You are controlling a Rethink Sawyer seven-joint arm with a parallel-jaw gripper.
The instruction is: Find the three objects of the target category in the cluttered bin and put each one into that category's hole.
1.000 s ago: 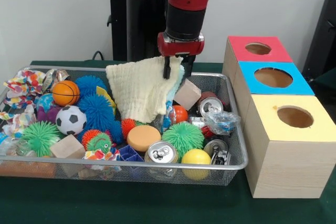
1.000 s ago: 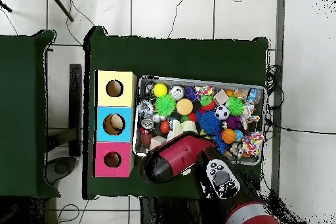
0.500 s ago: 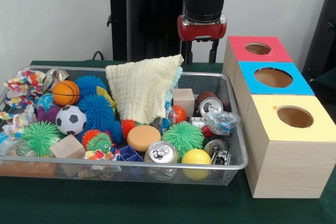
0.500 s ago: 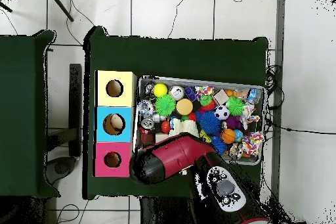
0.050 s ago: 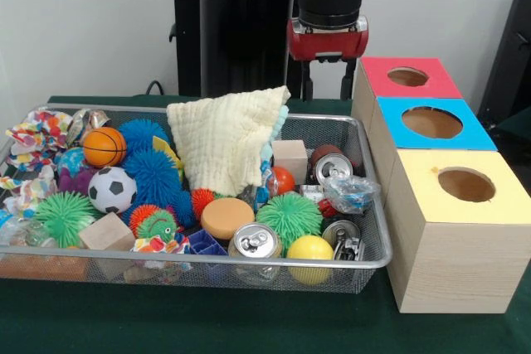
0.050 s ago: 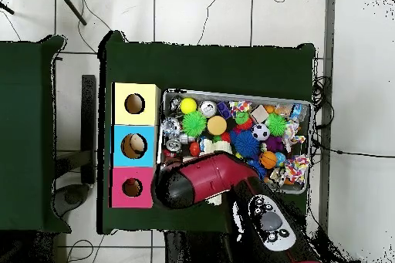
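**Pincer empty above the bin, sorting unfinished**

Left of and below the pincer (image 5: 324, 87), the pale yellow knitted cloth (image 5: 228, 140) lies in the wire mesh bin (image 5: 372, 248). The pincer hangs open, holding nothing. Right of it stand the red, blue and yellow wooden hole boxes (image 5: 431, 126); sorting apparently remains.

Can't see under the yellow cloth (image 5: 228, 143); overhead, arm (image 6: 202, 184) blocks that bin corner, cut off at frame bottom.
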